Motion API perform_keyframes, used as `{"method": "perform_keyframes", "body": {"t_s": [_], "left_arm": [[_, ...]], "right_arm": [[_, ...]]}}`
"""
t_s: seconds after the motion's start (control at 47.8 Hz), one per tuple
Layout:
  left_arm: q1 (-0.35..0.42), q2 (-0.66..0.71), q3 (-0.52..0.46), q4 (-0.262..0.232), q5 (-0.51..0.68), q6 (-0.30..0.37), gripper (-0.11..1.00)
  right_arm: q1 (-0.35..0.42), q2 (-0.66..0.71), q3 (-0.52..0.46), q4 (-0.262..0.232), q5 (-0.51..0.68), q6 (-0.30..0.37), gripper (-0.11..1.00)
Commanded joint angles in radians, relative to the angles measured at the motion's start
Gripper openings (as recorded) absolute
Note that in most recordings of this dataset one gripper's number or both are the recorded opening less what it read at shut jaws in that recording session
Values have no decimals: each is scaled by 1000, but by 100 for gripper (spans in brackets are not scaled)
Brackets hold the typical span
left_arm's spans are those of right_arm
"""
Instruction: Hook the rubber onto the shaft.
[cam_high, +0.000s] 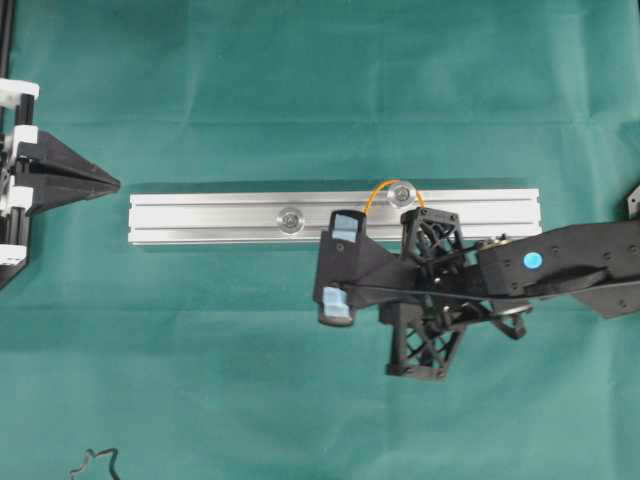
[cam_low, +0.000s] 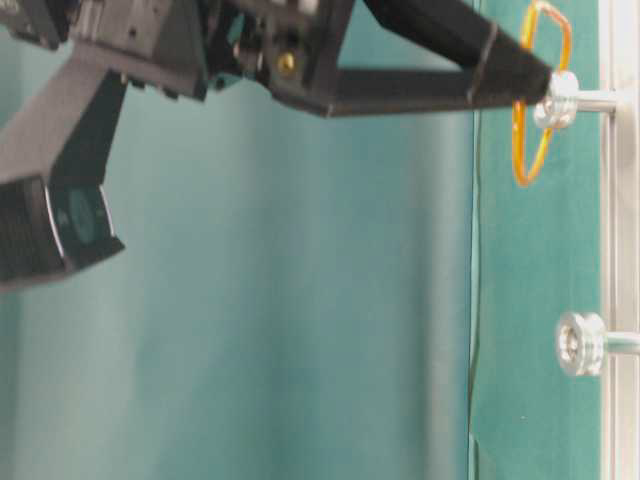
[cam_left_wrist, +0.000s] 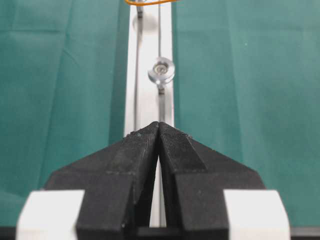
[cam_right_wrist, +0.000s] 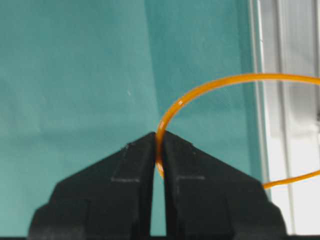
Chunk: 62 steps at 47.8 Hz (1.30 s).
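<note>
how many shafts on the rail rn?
2. One shaft stands bare near the middle of the aluminium rail. The other shaft is further right, at the orange rubber band pinched in the right gripper. The arm may hide more.

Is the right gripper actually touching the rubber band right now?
Touching. The right wrist view shows the right gripper pinching the rubber band between its closed jaws.

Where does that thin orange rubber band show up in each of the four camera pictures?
Overhead: orange rubber band arcs over the right-hand shaft.
Table-level: top right, beside the upper shaft.
Left wrist: a sliver at the top edge.
Right wrist: centre, pinched by the right gripper.
Shared landmark: aluminium rail.
</note>
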Motion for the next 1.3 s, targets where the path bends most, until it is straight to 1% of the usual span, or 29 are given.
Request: {"method": "perform_keyframes", "body": {"t_s": [0.0,0.168,0.272,0.293,0.461,0.586,0.754,0.859,1.131,1.277], "left_arm": [[-2,5,-29,3,-5,0,0],[-2,5,-29,2,-5,0,0],[-2,5,-29,2,-5,0,0],[-2,5,-29,3,-5,0,0],[-2,5,-29,3,-5,0,0],[0,3,-29,3,-5,2,0],[-2,3,-29,3,-5,2,0],[-2,3,-29,2,-3,2,0],[-2,5,-29,2,-5,2,0],[0,3,-29,2,-5,2,0]], "right_arm": [[5,2,-48,2,-2,49,6],[6,25,-72,3,-2,161,6],[5,31,-77,3,-2,247,6],[5,29,-78,2,-2,276,6],[5,29,-77,2,9,422,6],[3,29,-77,2,28,515,6],[3,29,-77,2,40,586,6],[0,31,-78,2,40,615,6],[-3,29,-78,2,37,629,6],[-8,41,-98,2,34,634,6]]}}
